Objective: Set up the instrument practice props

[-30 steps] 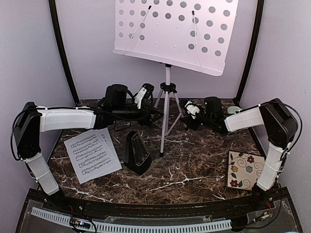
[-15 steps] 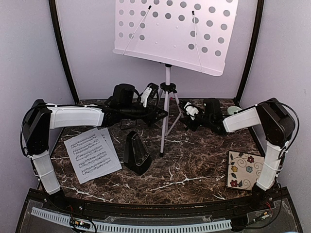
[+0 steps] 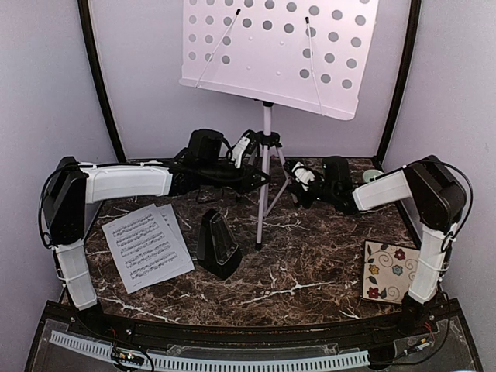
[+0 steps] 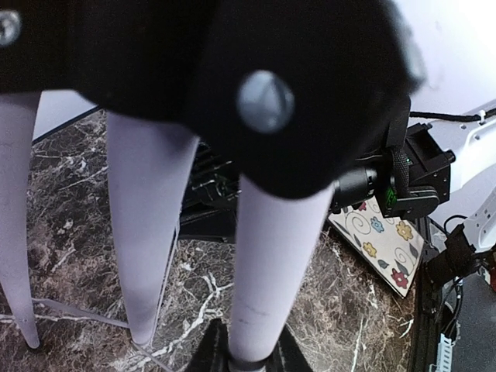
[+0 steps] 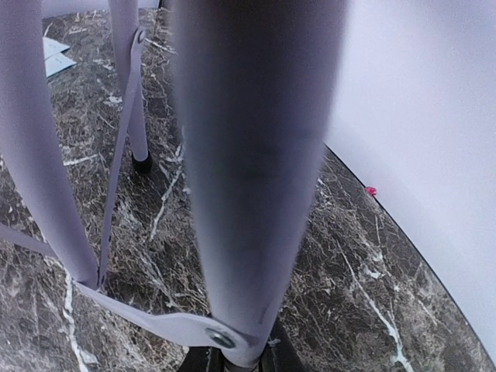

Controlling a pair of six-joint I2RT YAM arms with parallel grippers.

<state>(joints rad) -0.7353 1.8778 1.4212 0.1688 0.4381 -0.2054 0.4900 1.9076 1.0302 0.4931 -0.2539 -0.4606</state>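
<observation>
Brought the left claw [image 3: 248,149] in and pinched it onto one silver tripod leg [image 4: 267,263] of the white hole-dotted metal music stand [image 3: 279,46]; pinched the right claw [image 3: 302,177] onto another leg [image 5: 248,194]. Left the stand upright at the back of the dark marble tabletop [image 3: 310,256], now held for repositioning, probably.

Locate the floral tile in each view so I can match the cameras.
Top external: floral tile in the lower right of the frame.
Left wrist: right of centre, behind the tripod legs.
Right wrist: not in view.
Shared landmark: the tripod legs, in all three views.
</observation>
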